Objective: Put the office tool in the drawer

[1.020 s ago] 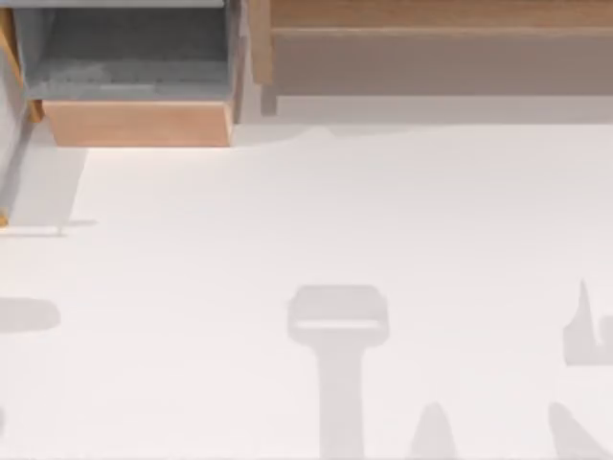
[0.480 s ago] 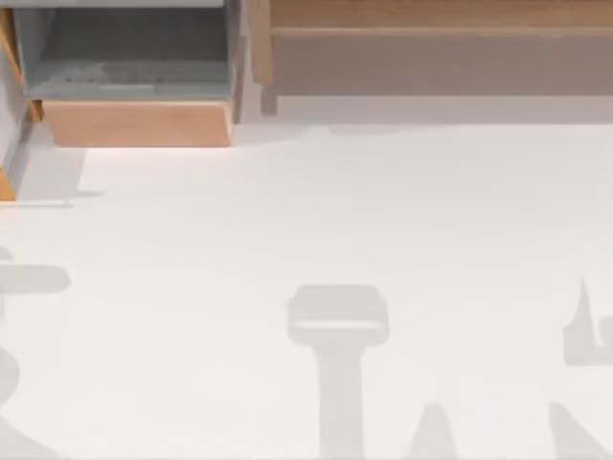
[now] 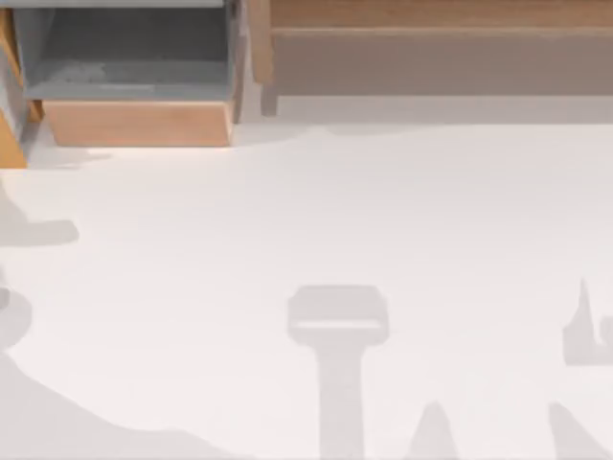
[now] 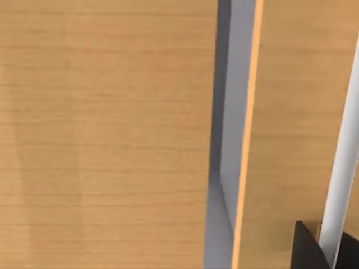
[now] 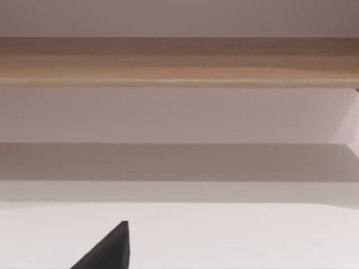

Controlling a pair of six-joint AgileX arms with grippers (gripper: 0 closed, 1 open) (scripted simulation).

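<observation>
The drawer [image 3: 139,123] stands open at the table's far left, its grey interior bare and its light tan front panel facing the table. The office tool is out of view. In the left wrist view a dark part of my left gripper [image 4: 307,249] sits close against tan wood panels [image 4: 106,134] split by a narrow grey gap. A dark part of my right gripper [image 5: 111,250] hangs over the white table in the right wrist view, facing the shelf unit from some distance.
A long wooden shelf unit [image 3: 431,48] runs along the far edge to the right of the drawer, also seen as the shelf unit [image 5: 179,61]. A tan wooden edge [image 3: 10,144] pokes in at the left border. Arm shadows lie on the white table [image 3: 316,211].
The shadow at the table's left has grown across the near left corner and slid toward the drawer. The tan edge at the left border has moved farther back. The right side is unchanged.
</observation>
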